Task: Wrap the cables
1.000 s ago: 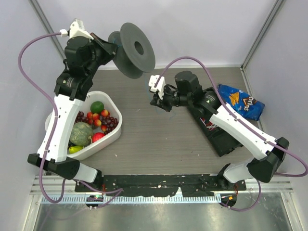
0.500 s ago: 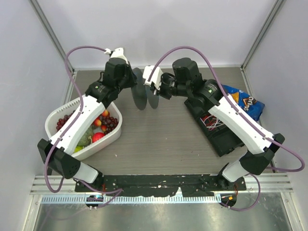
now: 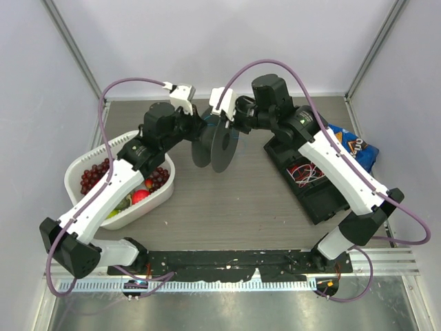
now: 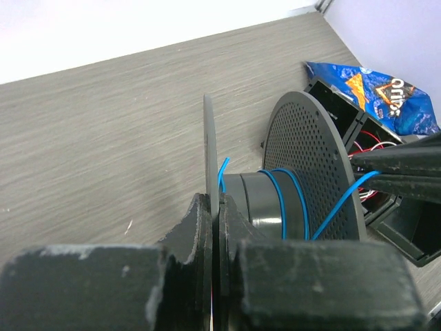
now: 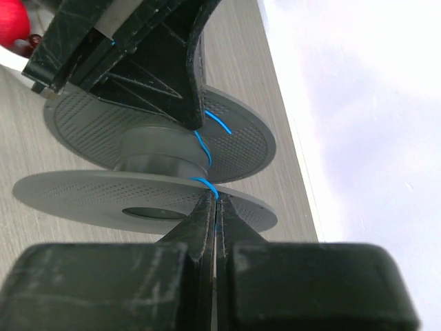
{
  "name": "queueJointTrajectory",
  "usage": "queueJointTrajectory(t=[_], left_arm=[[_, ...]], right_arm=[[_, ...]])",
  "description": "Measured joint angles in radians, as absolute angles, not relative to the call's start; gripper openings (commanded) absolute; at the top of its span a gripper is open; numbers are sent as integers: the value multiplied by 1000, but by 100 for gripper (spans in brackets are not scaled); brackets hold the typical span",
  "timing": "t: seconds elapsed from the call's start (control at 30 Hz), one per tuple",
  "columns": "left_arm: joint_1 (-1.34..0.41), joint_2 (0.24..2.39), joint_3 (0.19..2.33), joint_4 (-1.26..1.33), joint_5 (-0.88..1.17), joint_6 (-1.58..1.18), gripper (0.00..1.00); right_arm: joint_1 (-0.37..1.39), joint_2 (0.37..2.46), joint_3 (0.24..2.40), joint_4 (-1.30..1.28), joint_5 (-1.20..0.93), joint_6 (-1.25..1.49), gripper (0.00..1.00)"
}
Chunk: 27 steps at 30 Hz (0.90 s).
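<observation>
Jaws shut on both arms. Left gripper [image 4: 215, 207] clamped on the rim of one flange of a dark spool [image 3: 222, 148], the thin disc edge pinched flat between the fingers. Right gripper [image 5: 215, 201] closed to a hairline on the blue cable [image 4: 337, 203], with the strand nipped at the very fingertips.

Holds the spool in the air between the two arms, above the table [image 3: 227, 207], with the axle lying roughly level and running from one arm toward the other. Grips by the rim, probably to leave the hub bare for winding and to let a wrist roll turn the whole spool. Keeps the strand stretched in a straight slant from hub to right fingertips, likely so each turn beds down snug rather than slack.

Bright blue, string-thin, far finer than a finger. Sits on the grey hub between two perforated flanges, in what looks like two or three turns, though the count is hard to make out. Shows a short tip curling up beside the pinched flange, seemingly the anchored end. Hides any cable beyond the right fingers, so no telling how much is left to wind.

Off to the sides: white basket [image 3: 153, 204] of fruit under the left arm, black box [image 3: 324, 203] of red and white wires under the right, blue chip bag [image 3: 355, 146] beside it.
</observation>
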State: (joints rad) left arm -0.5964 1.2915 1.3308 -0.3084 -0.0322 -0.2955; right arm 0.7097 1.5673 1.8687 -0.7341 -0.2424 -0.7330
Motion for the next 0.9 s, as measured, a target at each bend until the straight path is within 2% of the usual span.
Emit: queueJointTrajectory(t=[0.17,0.27,0.53,0.6,0.63,0.77,0.9], left_arm=[[-581,1247,1261,-251,59,-203,0],[-577,1240,1250,-251,99,-148,0],[-602,1182,1251,-436,302,3,0],[-607,1178,1261,-479,340,12,0],[-606,1179,1270,-502,360,10,0],[-577,1200,1345,-584,415,-32,0],[-505,1279,1526,-630,500,-138,0]], right_arm=[[686,1566,1868,-770,-333,-754,1],[682,1555,1848,-781,-360,-783,16],[570,1488,1768,-633,-213,-889,35],[535,1480,1750,-604,-190,-898,43],[517,1477,1740,-592,-179,-905,52],[450,1477,1721,-585,-180,-869,68],[363,1475,1722,-585,-239,-764,73]])
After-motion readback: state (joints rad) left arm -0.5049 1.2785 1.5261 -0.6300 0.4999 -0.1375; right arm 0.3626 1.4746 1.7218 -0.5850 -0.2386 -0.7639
